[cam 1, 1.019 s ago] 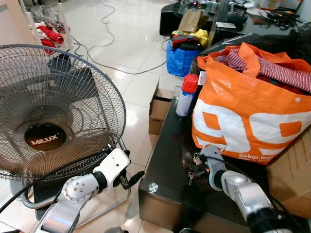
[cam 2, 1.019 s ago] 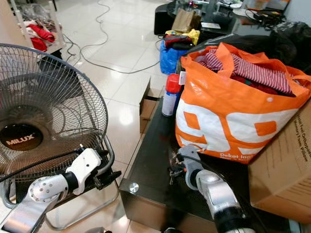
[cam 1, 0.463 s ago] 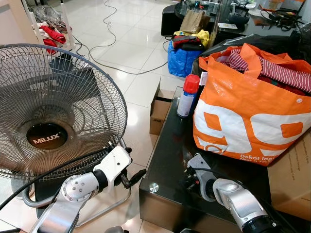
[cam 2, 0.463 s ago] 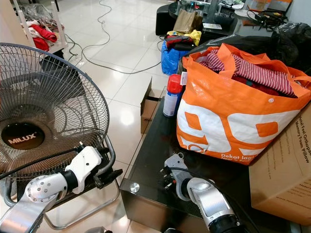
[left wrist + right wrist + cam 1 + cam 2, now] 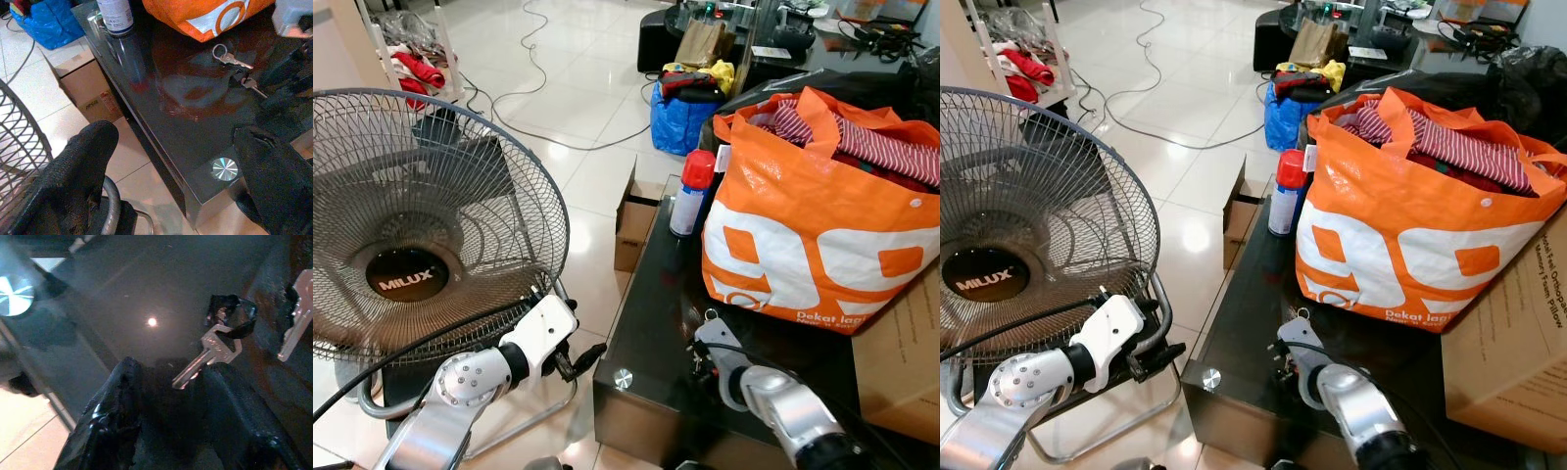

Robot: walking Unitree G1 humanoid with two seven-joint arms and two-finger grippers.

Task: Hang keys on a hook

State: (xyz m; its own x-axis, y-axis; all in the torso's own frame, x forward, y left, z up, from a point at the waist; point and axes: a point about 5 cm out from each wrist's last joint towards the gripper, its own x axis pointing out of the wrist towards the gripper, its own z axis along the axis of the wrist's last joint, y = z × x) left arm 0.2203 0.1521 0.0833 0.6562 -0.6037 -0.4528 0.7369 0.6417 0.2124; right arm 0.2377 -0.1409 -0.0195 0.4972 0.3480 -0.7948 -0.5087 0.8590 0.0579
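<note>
While my right gripper (image 5: 171, 431) moves low above the glossy black glass table (image 5: 646, 323), its two rubbery black fingers stand apart, with one silver key blade lying between them, not pinched. Keys (image 5: 234, 61): flat, toothed, bright metal, joined by a round ring with a dark fob; they lie on the tabletop just in front of the orange woven-plastic bag (image 5: 822, 235). From the head camera, my wrist covers most of the bunch. Left gripper (image 5: 176, 176) hangs open beside the table corner, near the wire-grille fan (image 5: 421, 225). Spray can (image 5: 689, 191), red cap, stands upright beside the bag.
</note>
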